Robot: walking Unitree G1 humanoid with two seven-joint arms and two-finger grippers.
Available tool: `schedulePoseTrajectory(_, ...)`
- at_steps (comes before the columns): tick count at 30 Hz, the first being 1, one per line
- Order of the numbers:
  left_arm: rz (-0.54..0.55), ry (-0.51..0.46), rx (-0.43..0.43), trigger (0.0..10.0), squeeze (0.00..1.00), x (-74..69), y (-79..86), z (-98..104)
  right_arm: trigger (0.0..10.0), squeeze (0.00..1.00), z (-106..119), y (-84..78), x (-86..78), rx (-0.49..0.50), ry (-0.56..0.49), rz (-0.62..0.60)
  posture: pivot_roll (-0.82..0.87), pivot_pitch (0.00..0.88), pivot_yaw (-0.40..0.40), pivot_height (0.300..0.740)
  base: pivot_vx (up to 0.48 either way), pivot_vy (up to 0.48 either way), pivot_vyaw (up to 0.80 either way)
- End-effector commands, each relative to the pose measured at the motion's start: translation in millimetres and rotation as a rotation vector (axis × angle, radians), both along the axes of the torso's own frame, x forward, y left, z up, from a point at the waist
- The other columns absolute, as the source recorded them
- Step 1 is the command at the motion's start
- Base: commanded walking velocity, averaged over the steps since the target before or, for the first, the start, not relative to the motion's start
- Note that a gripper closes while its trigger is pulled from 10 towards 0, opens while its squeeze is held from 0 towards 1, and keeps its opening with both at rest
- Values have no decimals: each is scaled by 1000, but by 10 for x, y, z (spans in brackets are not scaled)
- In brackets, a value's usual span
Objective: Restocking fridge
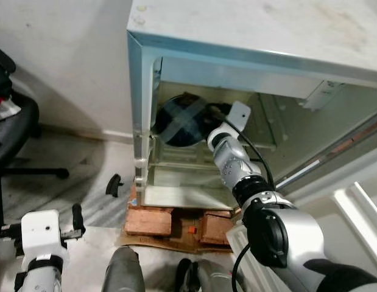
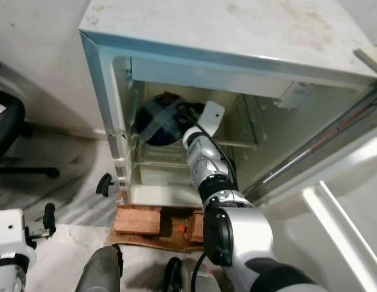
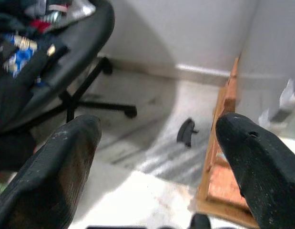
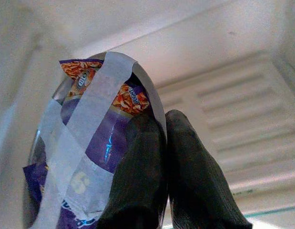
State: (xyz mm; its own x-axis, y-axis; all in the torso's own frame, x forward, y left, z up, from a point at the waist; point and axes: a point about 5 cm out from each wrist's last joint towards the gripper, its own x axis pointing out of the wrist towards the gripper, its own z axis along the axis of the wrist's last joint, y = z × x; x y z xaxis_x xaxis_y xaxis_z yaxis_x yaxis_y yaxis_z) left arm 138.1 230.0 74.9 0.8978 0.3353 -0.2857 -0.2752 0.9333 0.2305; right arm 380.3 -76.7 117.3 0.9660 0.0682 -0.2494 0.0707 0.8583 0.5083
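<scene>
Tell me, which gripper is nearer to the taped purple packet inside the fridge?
Right. The right gripper is inside the fridge, pinching the rim of the bowl that holds the taped purple packet; the left gripper hangs open, low over the floor.

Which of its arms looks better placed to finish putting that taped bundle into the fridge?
The right. Its tool is inside the white fridge, pinching the rim of the bowl of purple snack packets crossed with pale tape. The left tool hangs open near the floor.
</scene>
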Motion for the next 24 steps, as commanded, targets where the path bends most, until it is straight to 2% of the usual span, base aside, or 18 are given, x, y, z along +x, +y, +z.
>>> schedulePoseTrajectory(1,7,4,4,10000,0,-26,-14,13,10000,0,-18,-68,6,9,21,-47,472,250,-180,740,0,0,0)
schedulePoseTrajectory(2,13,9,0,10000,0,-52,-23,14,10000,0,-93,-93,-24,90,80,-114,475,259,-183,740,0,0,0)
schedulePoseTrajectory(3,16,11,-1,10000,0,-62,-27,14,10000,0,-126,-99,-37,118,105,-136,476,263,-184,740,0,0,0)
schedulePoseTrajectory(10,22,21,-8,10000,0,-91,-43,20,10000,0,-187,-45,-71,159,161,-170,477,276,-191,740,0,0,0)
schedulePoseTrajectory(13,28,29,-16,10000,0,-105,-63,21,10000,0,-193,83,-91,241,203,-189,474,281,-198,740,0,0,0)
schedulePoseTrajectory(15,29,31,-17,10000,0,-107,-68,21,10000,0,-191,111,-95,260,210,-191,474,281,-198,740,0,0,0)
schedulePoseTrajectory(18,53,37,-37,10000,0,-129,-81,16,10000,0,-164,283,-116,355,244,-189,479,283,-204,740,0,0,0)
schedulePoseTrajectory(24,56,38,-40,10000,0,-134,-94,15,10000,0,-136,386,-125,417,258,-176,478,284,-210,740,0,0,0)
